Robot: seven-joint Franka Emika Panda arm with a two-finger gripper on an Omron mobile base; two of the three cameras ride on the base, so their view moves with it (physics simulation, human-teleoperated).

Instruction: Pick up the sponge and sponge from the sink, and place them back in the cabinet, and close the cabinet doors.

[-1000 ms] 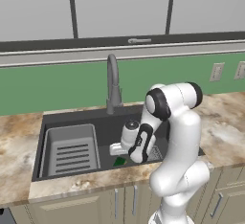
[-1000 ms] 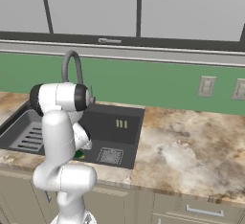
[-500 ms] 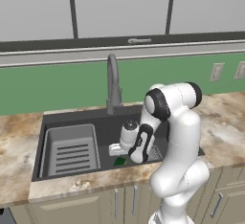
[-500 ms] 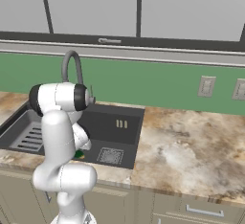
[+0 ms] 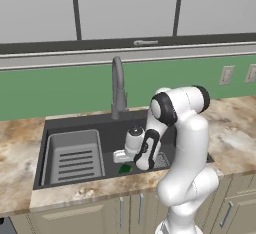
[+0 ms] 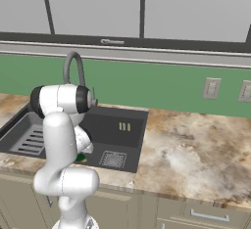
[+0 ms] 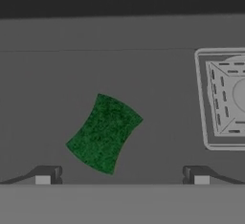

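A dark green sponge point(image 7: 104, 133) lies flat on the floor of the dark grey sink point(image 5: 75, 123), left of the square drain point(image 7: 228, 98). My gripper point(image 7: 122, 176) hangs low inside the basin just above the sponge. It is open, both fingertips point(image 7: 48, 175) stand wide apart, and nothing is between them. In the left base view the sponge point(image 5: 125, 168) peeks out below the hand point(image 5: 135, 143). In the right base view the arm covers all but a green sliver of the sponge point(image 6: 80, 158). No open cabinet doors are in view.
A light grey ribbed rack point(image 5: 75, 158) fills the sink's left half. The gooseneck faucet point(image 5: 118, 88) rises behind the basin. Marbled counter point(image 6: 196, 154) runs to the right, flat grey wall cabinets point(image 5: 125, 8) hang above, and short beige doors point(image 5: 130, 210) sit below.
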